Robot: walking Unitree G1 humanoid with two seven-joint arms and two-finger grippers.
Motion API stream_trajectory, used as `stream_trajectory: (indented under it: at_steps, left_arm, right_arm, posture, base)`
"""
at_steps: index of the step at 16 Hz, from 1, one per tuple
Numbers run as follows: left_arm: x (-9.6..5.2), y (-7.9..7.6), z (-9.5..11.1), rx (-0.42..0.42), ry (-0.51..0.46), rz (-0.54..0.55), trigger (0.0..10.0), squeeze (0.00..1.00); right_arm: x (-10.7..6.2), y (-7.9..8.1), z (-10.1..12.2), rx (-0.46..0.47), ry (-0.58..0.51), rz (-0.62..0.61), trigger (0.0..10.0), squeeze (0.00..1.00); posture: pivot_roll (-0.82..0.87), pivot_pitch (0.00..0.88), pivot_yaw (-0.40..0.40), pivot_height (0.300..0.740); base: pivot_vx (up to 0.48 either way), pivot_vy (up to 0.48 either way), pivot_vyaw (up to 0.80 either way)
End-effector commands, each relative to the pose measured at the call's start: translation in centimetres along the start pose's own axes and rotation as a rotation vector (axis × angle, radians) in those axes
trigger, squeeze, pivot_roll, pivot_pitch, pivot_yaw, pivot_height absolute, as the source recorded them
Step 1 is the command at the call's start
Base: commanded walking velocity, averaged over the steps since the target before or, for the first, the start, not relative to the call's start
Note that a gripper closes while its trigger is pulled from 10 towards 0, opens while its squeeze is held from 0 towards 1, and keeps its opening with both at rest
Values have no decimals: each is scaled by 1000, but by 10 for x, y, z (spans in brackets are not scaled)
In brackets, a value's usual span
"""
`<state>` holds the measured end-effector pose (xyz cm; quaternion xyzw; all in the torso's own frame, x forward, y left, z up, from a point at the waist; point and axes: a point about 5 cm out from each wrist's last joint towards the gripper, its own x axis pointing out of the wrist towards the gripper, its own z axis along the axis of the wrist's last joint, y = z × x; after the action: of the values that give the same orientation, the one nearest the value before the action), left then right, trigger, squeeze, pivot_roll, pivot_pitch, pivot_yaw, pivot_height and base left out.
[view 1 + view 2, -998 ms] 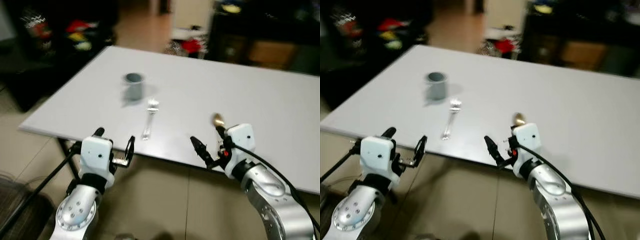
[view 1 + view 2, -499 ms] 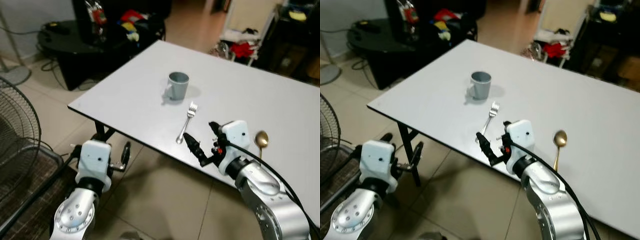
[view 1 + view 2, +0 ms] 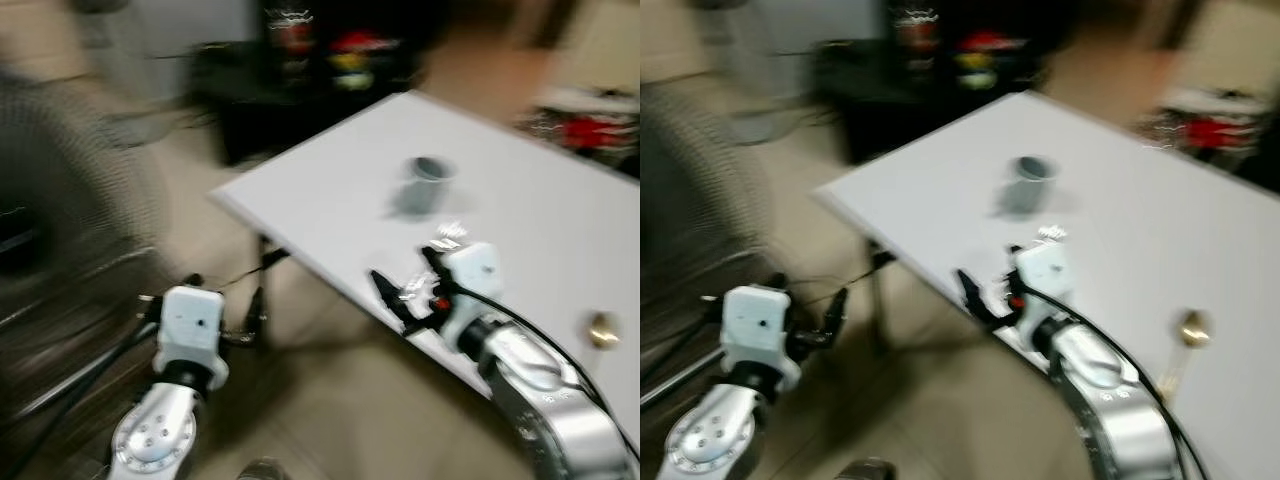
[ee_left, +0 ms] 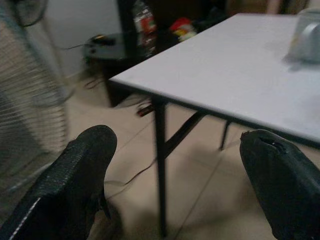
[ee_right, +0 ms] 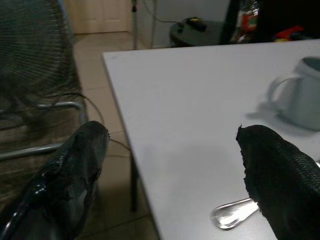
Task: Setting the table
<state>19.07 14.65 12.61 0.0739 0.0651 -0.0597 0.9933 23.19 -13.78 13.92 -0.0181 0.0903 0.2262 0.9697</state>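
Standing at the near left corner of the white table point(image 3: 330, 190), the robot holds both arms out in front, and the head views are smeared with blur. On the table a grey mug point(image 3: 428, 184) stands toward the far side; nearer lies a silver fork point(image 3: 447, 235), partly behind the right gripper point(image 3: 400, 290), and a gold-bowled spoon point(image 3: 1187, 331) lies to the right, well apart from the fork. The right gripper hovers over the near table edge just beside the fork, its fingers point(image 5: 75, 175) spread wide with nothing between them. The left gripper point(image 3: 225, 320) hangs lower and to the left, off the table and above the tiled floor point(image 3: 330, 400), fingers point(image 4: 70, 180) likewise apart and empty. A large standing fan point(image 3: 70, 200) fills the left of the scene, and dark furniture with red and yellow clutter point(image 3: 330, 50) sits beyond the table's far left corner. From the right wrist view the fork's handle end point(image 5: 235, 212) shows sharply on the tabletop between the fingers, with the mug's handle point(image 5: 277, 95) turned toward the fan side and the fan's grille point(image 5: 30, 65) beyond the table corner. From the left wrist view a black table leg point(image 4: 160, 165) stands directly ahead between the fingers, with a cable on the floor behind it and a round dark side table point(image 4: 102, 45) farther off.
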Motion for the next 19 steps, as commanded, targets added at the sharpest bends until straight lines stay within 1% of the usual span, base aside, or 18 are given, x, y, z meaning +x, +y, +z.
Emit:
stream_trajectory:
  at_steps: [1, 3, 4, 6, 8, 12, 14, 15, 16, 17, 18, 19]
  left_arm:
    - [2, 5, 4, 25, -10, 13, 10000, 0]
    - [4, 6, 5, 37, -9, 10, 10000, 0]
    - [3, 4, 5, 21, 2, 3, 10000, 0]
    - [4, 4, 4, 32, 1, -7, 10000, 0]
    - [7, 4, 6, 41, -5, -21, 10000, 0]
    - [11, 8, 7, 49, -10, -10, 10000, 0]
    - [17, 6, 11, 59, -15, -21, 10000, 0]
    - [18, 5, 11, 62, -17, -24, 10000, 0]
    - [20, 4, 12, 53, -26, -21, 10000, 0]
    - [22, 2, 13, 37, -35, -21, 10000, 0]
    - [22, 1, 12, 42, -31, -23, 10000, 0]
    - [19, 1, 12, 41, -28, -26, 10000, 0]
  right_arm:
    - [-1, -4, -1, 31, -1, -26, 10000, 1000]
    - [-1, -6, -4, 43, 8, -57, 10000, 1000]
    - [-2, -2, -3, 53, 3, -45, 10000, 1000]
    - [-3, 2, -6, 71, 7, -35, 10000, 1000]
    - [-4, 4, -7, 74, 17, -22, 10000, 1000]
    - [3, 7, -10, 80, 39, 21, 10000, 1000]
    - [10, 3, -10, 115, 27, -6, 10000, 1000]
    - [11, 3, -9, 115, 27, -4, 10000, 1000]
    - [12, 5, -9, 110, 27, 14, 10000, 1000]
    - [12, 7, -9, 102, 29, 30, 10000, 1000]
    - [12, 6, -11, 99, 36, 23, 10000, 1000]
    - [10, 5, -11, 105, 42, 26, 10000, 1000]
  posture:
    - [65, 27, -41, 740]
    - [61, 38, -33, 740]
    - [65, 40, -29, 740]
    - [65, 40, -9, 740]
    - [63, 41, -9, 740]
    - [83, 13, -11, 740]
    - [91, 12, -13, 740]
    - [94, 16, -18, 740]
    - [90, 2, -16, 740]
    - [87, 8, -17, 740]
    - [86, 11, -19, 740]
    - [86, 21, -22, 740]
  base:
    - [0, 0, 800]
    - [0, 0, 800]
    - [0, 0, 800]
    - [0, 0, 800]
    - [0, 0, 800]
    - [0, 0, 800]
    - [0, 0, 800]
    - [0, 0, 800]
    - [0, 0, 800]
    - [0, 0, 800]
    - [0, 0, 800]
    - [0, 0, 800]
